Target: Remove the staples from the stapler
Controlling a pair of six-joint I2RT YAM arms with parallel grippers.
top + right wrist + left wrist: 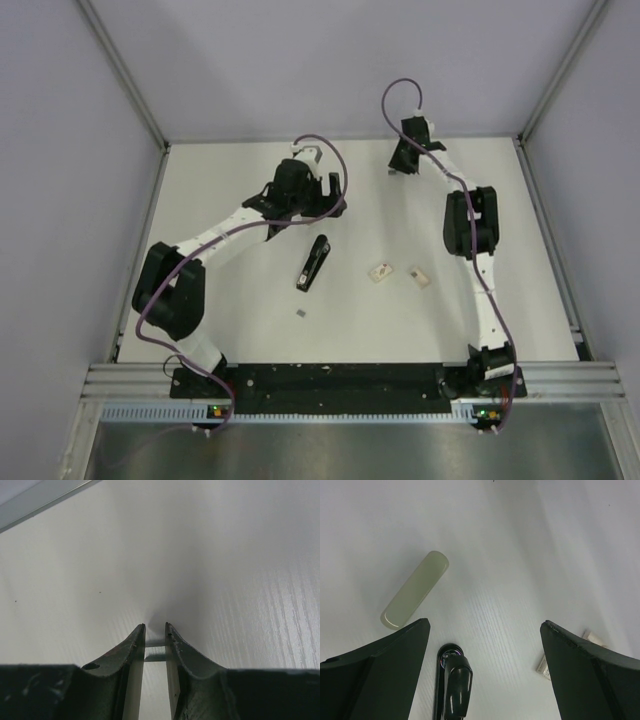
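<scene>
The slim black stapler (313, 263) lies on the white table at mid-centre; in the left wrist view its glossy end (454, 685) sits low between my fingers. My left gripper (285, 225) (485, 625) is open and empty, above and just behind the stapler, not touching it. My right gripper (400, 165) (155, 627) is at the back of the table, close over the surface. It is shut on a short silver strip of staples (155, 650) that spans the narrow gap between its jaws.
A pale olive-grey short bar (415, 590) (302, 313) lies past the stapler. Two small beige squarish pieces (380, 272) (420, 277) lie right of the stapler; one (543, 666) shows by my left gripper's right finger. Grey walls enclose the table on three sides.
</scene>
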